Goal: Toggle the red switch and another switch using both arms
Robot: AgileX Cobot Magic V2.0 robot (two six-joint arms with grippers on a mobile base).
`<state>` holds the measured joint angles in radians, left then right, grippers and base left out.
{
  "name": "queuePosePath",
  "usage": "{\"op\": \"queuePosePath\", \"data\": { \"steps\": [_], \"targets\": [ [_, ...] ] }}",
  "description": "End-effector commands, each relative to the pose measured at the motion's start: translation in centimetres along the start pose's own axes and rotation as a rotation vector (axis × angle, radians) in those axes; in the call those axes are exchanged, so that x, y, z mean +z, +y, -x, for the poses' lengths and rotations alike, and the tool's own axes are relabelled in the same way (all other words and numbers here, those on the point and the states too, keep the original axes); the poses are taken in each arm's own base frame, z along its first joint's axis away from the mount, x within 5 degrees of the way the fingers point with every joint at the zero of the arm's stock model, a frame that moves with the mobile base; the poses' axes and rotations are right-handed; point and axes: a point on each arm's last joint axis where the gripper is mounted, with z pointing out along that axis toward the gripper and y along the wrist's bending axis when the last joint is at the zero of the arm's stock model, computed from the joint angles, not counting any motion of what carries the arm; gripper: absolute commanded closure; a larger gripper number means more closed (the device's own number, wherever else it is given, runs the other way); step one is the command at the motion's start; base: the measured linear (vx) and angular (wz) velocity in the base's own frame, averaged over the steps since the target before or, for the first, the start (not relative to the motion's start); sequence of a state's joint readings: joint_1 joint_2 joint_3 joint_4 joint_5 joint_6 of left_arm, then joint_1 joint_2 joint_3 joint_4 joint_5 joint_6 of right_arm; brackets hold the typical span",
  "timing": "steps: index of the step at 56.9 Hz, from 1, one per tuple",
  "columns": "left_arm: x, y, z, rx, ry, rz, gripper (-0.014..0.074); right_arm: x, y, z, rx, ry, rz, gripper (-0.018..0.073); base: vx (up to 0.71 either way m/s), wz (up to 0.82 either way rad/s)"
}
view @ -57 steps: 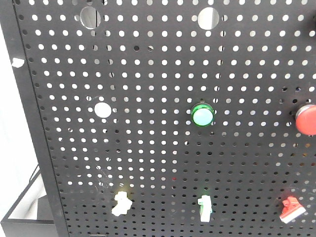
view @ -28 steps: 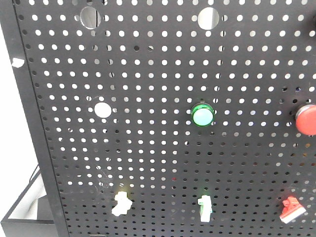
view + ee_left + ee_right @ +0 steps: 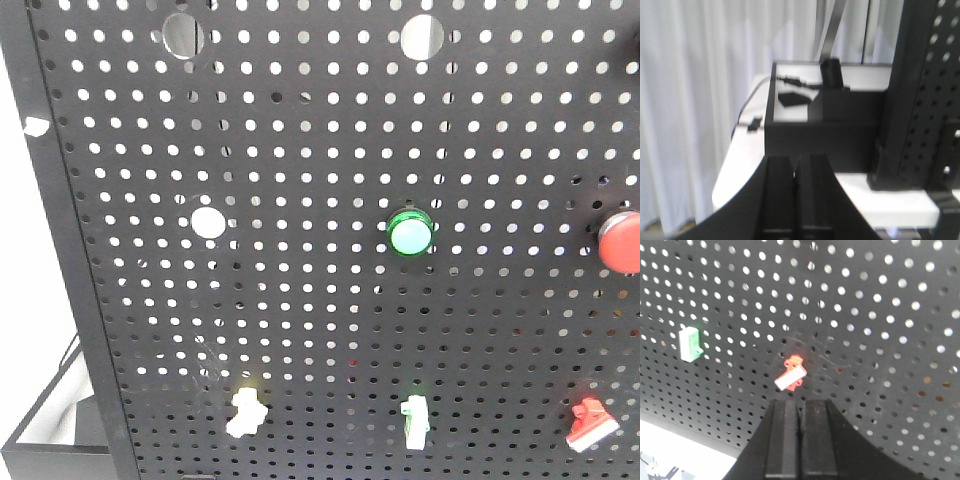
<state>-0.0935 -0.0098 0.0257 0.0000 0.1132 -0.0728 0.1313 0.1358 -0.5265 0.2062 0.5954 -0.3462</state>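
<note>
- Front view, left to right along the bottom row of the black perforated metal pegboard point(image 3: 330, 300): I see the small cream plastic toggle switch point(image 3: 245, 412), then the white-and-green plastic toggle point(image 3: 416, 420), then the small red plastic toggle switch with a whitish bar end point(image 3: 589, 424) near the right edge.
- Higher up the board: round green lit push button point(image 3: 410, 233) mid-panel, large round red push button point(image 3: 620, 242) cut off by the right edge.
- No arm shows in the front view.
- Left wrist view: left gripper point(image 3: 796, 172) has its two dark fingers pressed together, nothing between them. It faces a black open-top box point(image 3: 820, 132) on a white surface, white curtain behind; pegboard edge is off to its right. Cream switch isn't in this view.
- Right wrist view: right gripper point(image 3: 800, 415) fingers also together, empty. Red switch point(image 3: 791, 376) sits just above the fingertips, bar tilted, not touching as far as I can tell. White-green toggle point(image 3: 690, 343) well to its left.
</note>
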Motion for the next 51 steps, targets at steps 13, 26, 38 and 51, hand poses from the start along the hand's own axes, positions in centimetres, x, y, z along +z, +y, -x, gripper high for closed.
{"op": "queuePosePath", "data": {
  "steps": [13,26,38,51],
  "targets": [
    [-0.05,0.06,-0.25,-0.053,-0.037,0.000,0.0594,-0.20,-0.39,1.53,-0.002,-0.091,-0.034,0.0566,0.00,0.00],
    [-0.05,0.06,-0.25,-0.053,-0.036,0.000,0.0594,-0.20,-0.39,1.53,-0.002,-0.091,-0.034,0.0566,0.00,0.00],
    [-0.05,0.06,-0.25,-0.053,-0.033,0.001,0.0594,-0.20,-0.39,1.53,-0.002,-0.091,-0.034,0.0566,0.00,0.00],
    [-0.04,0.08,-0.43,-0.053,-0.014,0.004,0.0594,-0.20,-0.39,1.53,-0.002,-0.091,-0.034,0.0566,0.00,0.00]
  ]
}}
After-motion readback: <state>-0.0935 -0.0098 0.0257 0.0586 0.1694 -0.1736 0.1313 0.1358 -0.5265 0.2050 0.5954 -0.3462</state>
